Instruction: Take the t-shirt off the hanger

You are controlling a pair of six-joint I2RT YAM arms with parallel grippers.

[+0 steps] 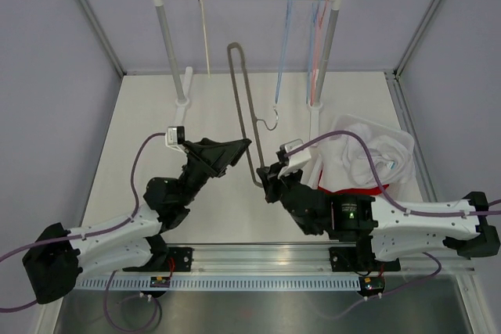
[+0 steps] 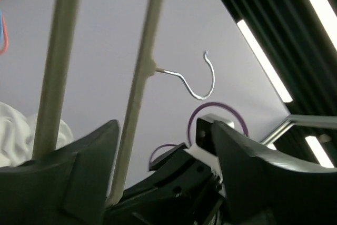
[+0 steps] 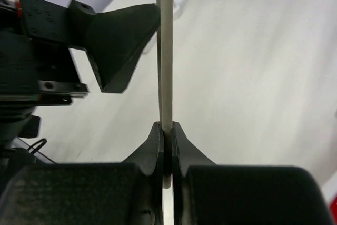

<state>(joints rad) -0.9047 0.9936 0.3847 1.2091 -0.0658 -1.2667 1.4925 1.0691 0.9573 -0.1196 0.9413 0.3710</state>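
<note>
Now 1 hanger [image 3: 164,51] tight in R fingers [image 3: 152,151], L fingers [image 2: 87,172] apart, 1 t-shirt [image 1: 368,154].

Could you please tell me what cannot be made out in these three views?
- Top view: the crumpled white t-shirt is partly covered by the right arm's purple cable.
- Right wrist view: the pale grey hanger vanishes downward into the shut right end effector.
- Left wrist view: contact between hanger and open left end effector is unclear.
</note>
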